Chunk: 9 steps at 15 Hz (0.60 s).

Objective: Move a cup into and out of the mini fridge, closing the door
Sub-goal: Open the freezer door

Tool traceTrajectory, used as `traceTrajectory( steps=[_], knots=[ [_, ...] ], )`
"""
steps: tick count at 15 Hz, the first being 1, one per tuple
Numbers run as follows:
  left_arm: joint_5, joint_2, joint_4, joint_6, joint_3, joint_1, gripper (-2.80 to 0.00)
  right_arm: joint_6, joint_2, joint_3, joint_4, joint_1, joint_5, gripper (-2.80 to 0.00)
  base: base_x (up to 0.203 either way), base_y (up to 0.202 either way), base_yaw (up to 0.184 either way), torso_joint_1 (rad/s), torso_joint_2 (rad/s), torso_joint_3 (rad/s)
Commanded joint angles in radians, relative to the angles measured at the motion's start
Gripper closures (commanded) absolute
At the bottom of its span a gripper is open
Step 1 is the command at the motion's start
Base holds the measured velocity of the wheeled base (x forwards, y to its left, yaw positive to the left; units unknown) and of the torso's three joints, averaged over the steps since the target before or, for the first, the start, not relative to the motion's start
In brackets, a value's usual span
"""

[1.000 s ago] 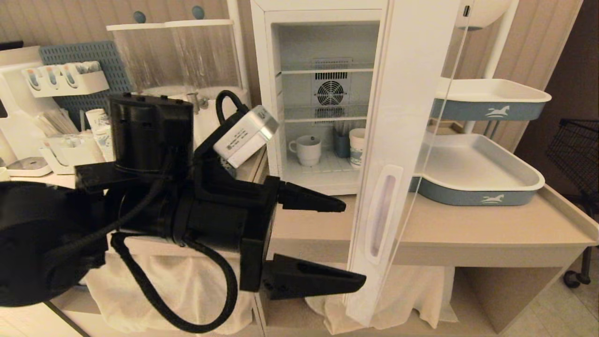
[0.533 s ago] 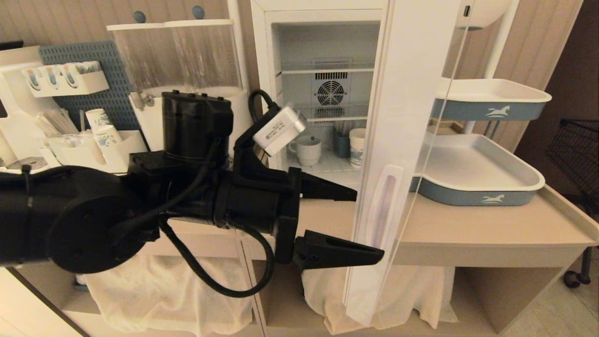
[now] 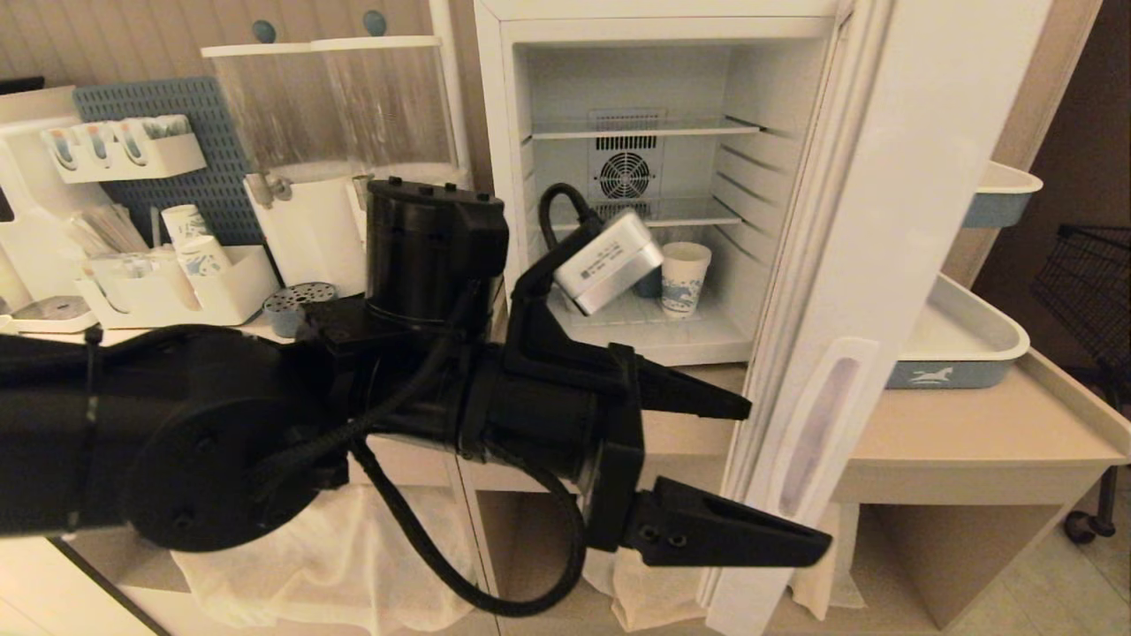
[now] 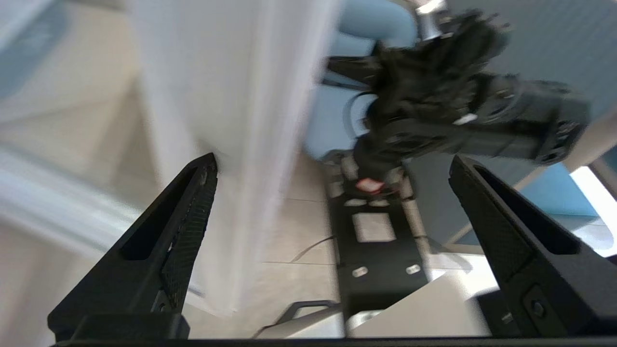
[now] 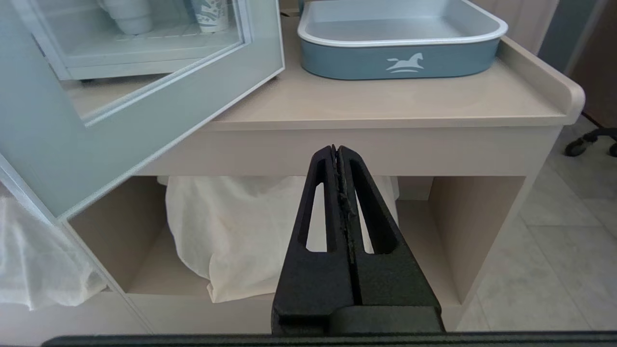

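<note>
The mini fridge (image 3: pixel 504 177) stands open on the counter. Its door (image 3: pixel 848 309) is swung far out to the right. My left gripper (image 3: pixel 786 477) is open at the door's free edge, the upper fingertip against the door's inner side and the lower finger in front of its bottom corner. In the left wrist view the blurred white door (image 4: pixel 231 96) runs beside one finger of the left gripper (image 4: pixel 332 159). My wrist camera hides the cup in the head view. Through the door's glass (image 5: pixel 144 115) the cup (image 5: pixel 127 17) shows on the fridge floor. My right gripper (image 5: pixel 337 149) is shut and parked below the counter's edge.
A patterned paper cup (image 3: pixel 685 278) stands inside the fridge. A blue-grey tray (image 3: pixel 959 344) sits on the counter behind the door. Drink dispensers (image 3: pixel 336 115) and a rack of paper cups (image 3: pixel 190 238) fill the left. White cloth (image 5: pixel 241 231) hangs under the counter.
My left arm has moved to the right and the door has swung much wider open with it. The cup, visible before on the fridge floor, is now behind my wrist camera.
</note>
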Motion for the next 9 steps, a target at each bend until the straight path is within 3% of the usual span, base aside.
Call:
traceTrajectory(
  steps=[1, 4, 6, 9],
  knots=[
    [0.018, -0.026, -0.003, -0.016, 0.002, -0.072, -2.80, 0.000, 0.001, 0.014, 0.001, 0.000, 0.001, 0.00, 0.000, 0.000, 0.000, 0.000, 0.00, 0.000],
    [0.036, -0.052, -0.003, -0.026, 0.021, -0.104, -2.80, 0.000, 0.001, 0.014, 0.001, 0.000, 0.001, 0.00, 0.000, 0.000, 0.000, 0.000, 0.00, 0.000],
    [0.045, -0.126, 0.003, -0.025, 0.059, -0.204, -2.80, 0.000, 0.001, 0.014, 0.000, 0.000, 0.001, 0.00, 0.000, 0.000, 0.000, 0.000, 0.00, 0.000],
    [0.182, -0.154, 0.010, -0.023, 0.095, -0.222, -2.80, 0.000, 0.001, 0.014, 0.000, 0.000, 0.001, 0.00, 0.000, 0.000, 0.000, 0.000, 0.00, 0.000]
  ],
)
